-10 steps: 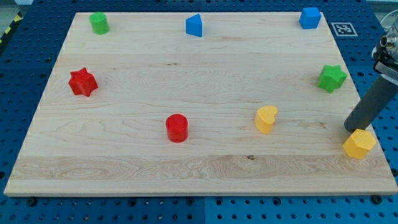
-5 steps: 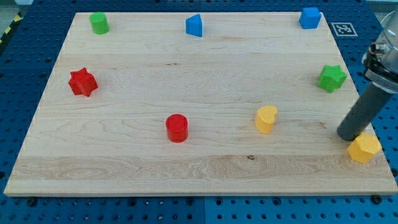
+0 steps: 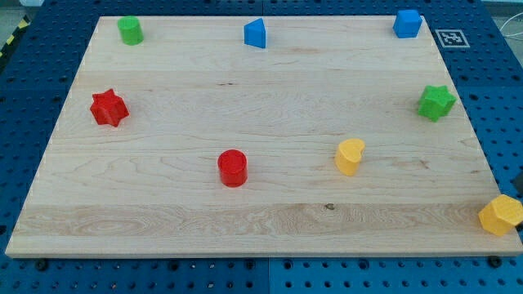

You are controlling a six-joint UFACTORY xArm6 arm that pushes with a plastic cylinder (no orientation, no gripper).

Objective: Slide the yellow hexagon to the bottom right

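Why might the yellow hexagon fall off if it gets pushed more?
The yellow hexagon sits at the bottom right edge of the board, partly past it, so another nudge could probably tip it off. Its flat base suggests it slides, not rolls. It looks small and solid, likely light. My tip isn't visible.

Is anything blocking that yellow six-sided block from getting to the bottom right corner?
Nothing visible does. The yellow hexagon block already sits at the wooden board's bottom right corner, against the view's right edge. The nearest other piece, the green star, lies behind it and a little to its left. My tip is out of view.
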